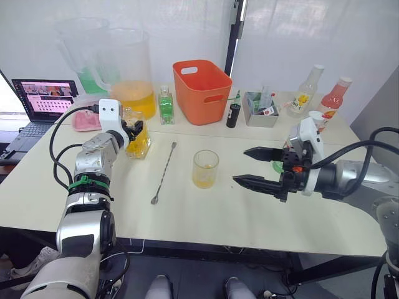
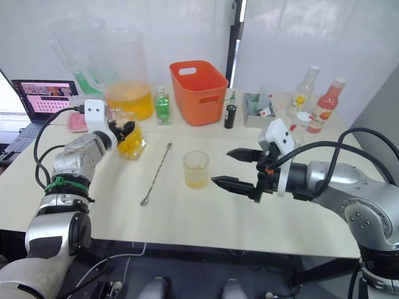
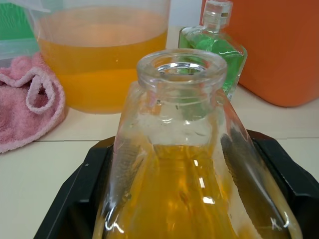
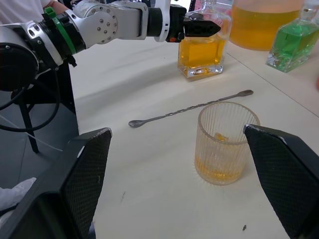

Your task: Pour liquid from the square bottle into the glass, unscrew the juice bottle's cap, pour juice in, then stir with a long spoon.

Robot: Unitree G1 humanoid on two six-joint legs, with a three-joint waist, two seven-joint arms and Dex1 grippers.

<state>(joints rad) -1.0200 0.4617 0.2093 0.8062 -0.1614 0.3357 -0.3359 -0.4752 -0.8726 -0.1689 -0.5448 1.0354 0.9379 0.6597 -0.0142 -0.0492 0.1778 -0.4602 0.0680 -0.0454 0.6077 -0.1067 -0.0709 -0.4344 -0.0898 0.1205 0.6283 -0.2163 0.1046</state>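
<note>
Squat square clear glass bottle of orange liquid [image 1: 137, 138]: upright on cream bench [image 1: 206, 212], pinched between left gripper [image 1: 132, 129] fingers. Ribbed clear glass tumbler [image 1: 205, 169]: mid-bench, beside long silver spoon [image 1: 164, 172]. Right gripper [image 1: 257, 167]: fingers spread, near tumbler.

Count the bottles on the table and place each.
6: square bottle in left claw; green bottle beside orange bin; small dark bottle; two at back right; one partly hidden behind right claw. More may hide.
</note>
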